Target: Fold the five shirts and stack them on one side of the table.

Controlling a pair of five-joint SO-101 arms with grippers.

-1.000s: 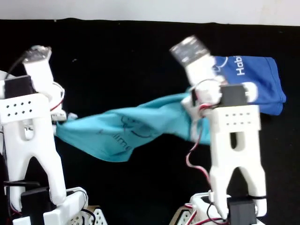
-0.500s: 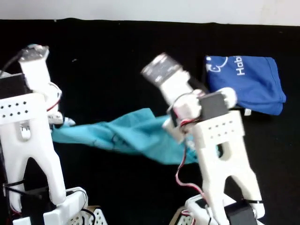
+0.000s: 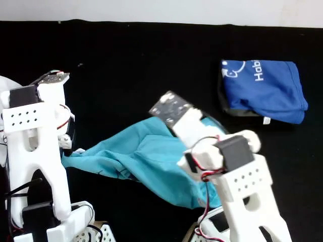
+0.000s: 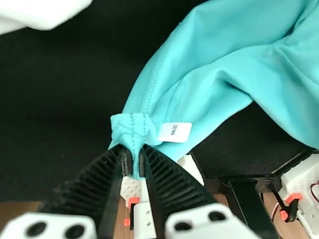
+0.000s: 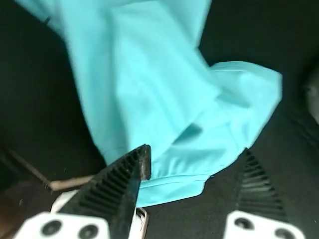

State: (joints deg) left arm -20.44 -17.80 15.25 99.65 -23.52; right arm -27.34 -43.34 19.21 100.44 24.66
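Over the last second the right arm has swung back from the far right of the worktop (image 3: 126, 60) toward its near edge. The teal shirt (image 3: 151, 161), then stretched taut between the two arms, now sags in a crumpled heap by the middle of the near edge. Our right gripper (image 5: 195, 154) hangs above the cloth with jaws wide apart, holding nothing. Our left gripper (image 4: 132, 154) is clamped on a bunched corner beside the white label (image 4: 174, 132). We judge the spread is lost, so this fold needs a fresh grasp. A folded blue shirt (image 3: 265, 91) lies near the far right corner. Black cloth covers the worktop, and a pale wall (image 3: 161, 10) runs behind it.
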